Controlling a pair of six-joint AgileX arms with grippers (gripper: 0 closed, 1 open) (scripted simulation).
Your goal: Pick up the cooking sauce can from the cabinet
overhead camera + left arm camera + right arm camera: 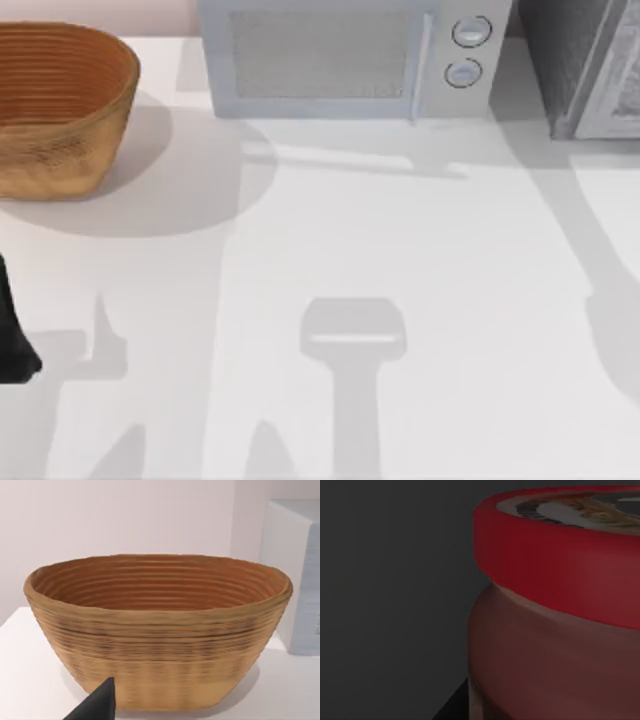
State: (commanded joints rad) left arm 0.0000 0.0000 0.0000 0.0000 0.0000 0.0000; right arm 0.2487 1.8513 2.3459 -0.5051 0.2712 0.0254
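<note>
Red plastic is showing close up in the right wrist view: the lid of the cooking sauce can [560, 565], with a dark printed emblem on top, is sitting above a red-brown labelled side, and the can is standing upright in a dim, dark-walled space. A dark wedge at the lower edge of that view, just beside the can's base, may be part of the right gripper, but whether its fingers are wide, narrow or closed on the can cannot be told. The left gripper [97, 705] is appearing as one black fingertip in the left wrist view, facing the woven basket [160, 645]; its opening also cannot be told. From above, the left arm [12, 335] is sitting at the table's left edge. The basket is resting on the white table [400, 250] at the far left, the microwave [345, 60] is standing along the far edge, and a grey cabinet [585, 70] is occupying the far right corner.
</note>
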